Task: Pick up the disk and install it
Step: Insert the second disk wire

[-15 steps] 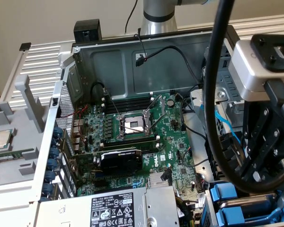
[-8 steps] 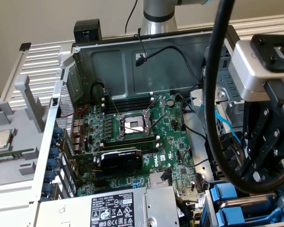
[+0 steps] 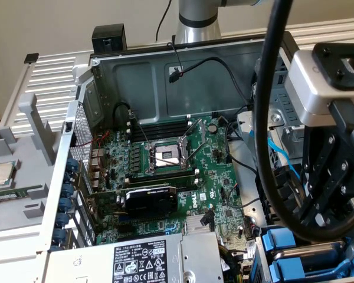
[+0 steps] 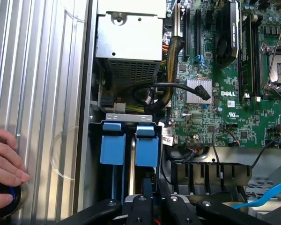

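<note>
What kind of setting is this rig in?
Probably a lab bench set up for PC assembly: an open computer case with its motherboard exposed sits on a ribbed aluminium table, and a person's hand rests at the table edge.

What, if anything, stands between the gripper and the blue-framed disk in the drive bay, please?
Nothing visible does: the gripper hangs just over the disk, and the black cables lie off to one side.

Even indoor light, soft shadows inside the case (image 3: 165, 82), mild glare on ribbed metal, close gripper arm blurred
</note>
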Action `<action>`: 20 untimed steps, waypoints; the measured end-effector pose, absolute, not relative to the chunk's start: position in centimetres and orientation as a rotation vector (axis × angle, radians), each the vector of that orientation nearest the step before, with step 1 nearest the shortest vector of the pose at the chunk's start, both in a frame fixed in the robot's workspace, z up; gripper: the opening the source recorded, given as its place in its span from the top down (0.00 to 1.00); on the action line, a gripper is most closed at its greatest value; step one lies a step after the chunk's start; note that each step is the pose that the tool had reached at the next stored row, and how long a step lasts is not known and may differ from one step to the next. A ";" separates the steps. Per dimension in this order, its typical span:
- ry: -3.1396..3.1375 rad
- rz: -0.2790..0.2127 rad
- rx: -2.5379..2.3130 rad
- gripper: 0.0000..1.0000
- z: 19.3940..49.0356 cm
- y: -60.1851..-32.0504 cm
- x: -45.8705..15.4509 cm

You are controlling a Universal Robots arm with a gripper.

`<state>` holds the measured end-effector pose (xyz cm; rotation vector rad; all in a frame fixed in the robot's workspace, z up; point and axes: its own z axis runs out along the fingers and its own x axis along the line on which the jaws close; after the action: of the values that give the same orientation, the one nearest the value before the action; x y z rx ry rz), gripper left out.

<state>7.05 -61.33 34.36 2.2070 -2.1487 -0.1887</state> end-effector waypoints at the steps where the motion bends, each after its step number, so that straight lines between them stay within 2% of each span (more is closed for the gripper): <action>1: -2.149 -0.189 2.207 0.84 34.3 -61.3 7.1; 20: -2.149 -0.190 2.208 0.84 34.0 -61.3 7.1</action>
<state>7.06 -61.33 34.03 2.2076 -2.1490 -0.1896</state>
